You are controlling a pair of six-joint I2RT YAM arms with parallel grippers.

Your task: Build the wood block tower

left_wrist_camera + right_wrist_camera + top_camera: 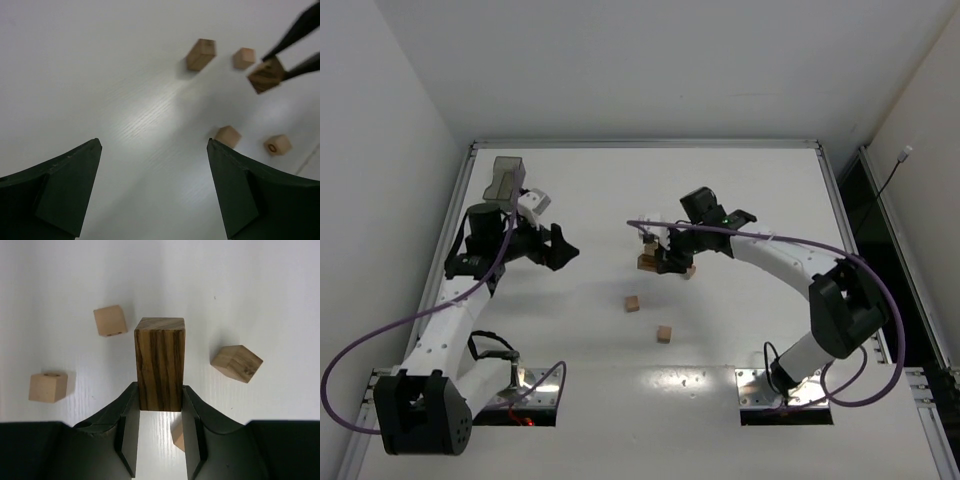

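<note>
While the white table lies bare beneath it, the left gripper hangs wide open and empty. The right gripper pinches an oblong, dark-streaked wood block over mid-table, with smaller pale cubes scattered around it.

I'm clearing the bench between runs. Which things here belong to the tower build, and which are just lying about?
Belongs to the job:
the streaked block, clamped in the right pincer
four loose wood blocks on the table
the left pincer, open and empty

Just lying about:
the grey bin near the table's far left corner
</note>
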